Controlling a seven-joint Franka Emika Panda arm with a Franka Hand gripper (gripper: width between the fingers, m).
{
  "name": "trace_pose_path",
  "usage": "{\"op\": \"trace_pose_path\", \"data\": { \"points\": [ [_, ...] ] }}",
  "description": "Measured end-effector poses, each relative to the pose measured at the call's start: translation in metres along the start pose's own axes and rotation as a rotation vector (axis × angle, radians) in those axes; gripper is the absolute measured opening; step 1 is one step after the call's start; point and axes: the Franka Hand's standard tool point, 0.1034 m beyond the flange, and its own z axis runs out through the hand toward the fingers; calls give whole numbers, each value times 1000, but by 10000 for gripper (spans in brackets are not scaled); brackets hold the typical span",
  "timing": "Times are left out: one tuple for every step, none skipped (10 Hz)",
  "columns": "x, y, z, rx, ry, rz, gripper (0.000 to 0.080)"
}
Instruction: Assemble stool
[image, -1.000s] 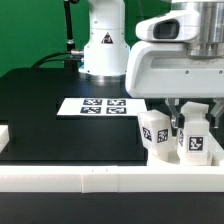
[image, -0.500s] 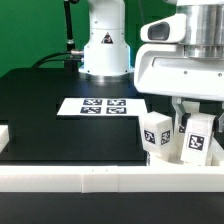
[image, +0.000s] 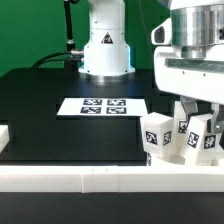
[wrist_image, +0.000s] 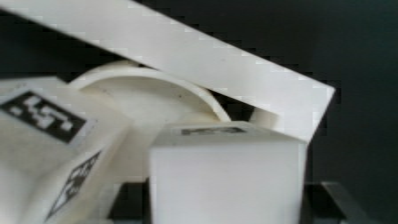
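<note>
The white two-finger gripper (image: 196, 113) hangs over short blocky white plastic legs (image: 156, 137) bearing black-and-white square tags, clustered beside the long white rail (image: 100, 176). The thick round white disc seat (wrist_image: 151, 90) lies under them. The jaws grip one of the legs.

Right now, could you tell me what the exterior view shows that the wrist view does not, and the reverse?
Only the exterior view shows the marker board, the arm's base and the tool above the legs. Only the wrist view clearly shows the round seat behind a slanted white rail. Both show tagged legs on the black table.
</note>
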Motion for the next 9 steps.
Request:
{"op": "trace_pose_path", "data": {
  "points": [
    [-1, -1, 0, 11, -14, 130, 343],
    [-1, -2, 0, 21, -27, 261, 343],
    [-3, -2, 0, 20, -32, 332, 343],
    [-4, -2, 1, 19, -38, 425, 343],
    [-4, -2, 1, 21, -48, 515, 343],
    [-3, -3, 1, 35, -64, 672, 343],
    [-2, -3, 1, 77, -73, 777, 343],
    [-6, -3, 1, 99, -90, 840, 343],
    [-9, -2, 2, 100, -106, 885, 343]
  ]
}}
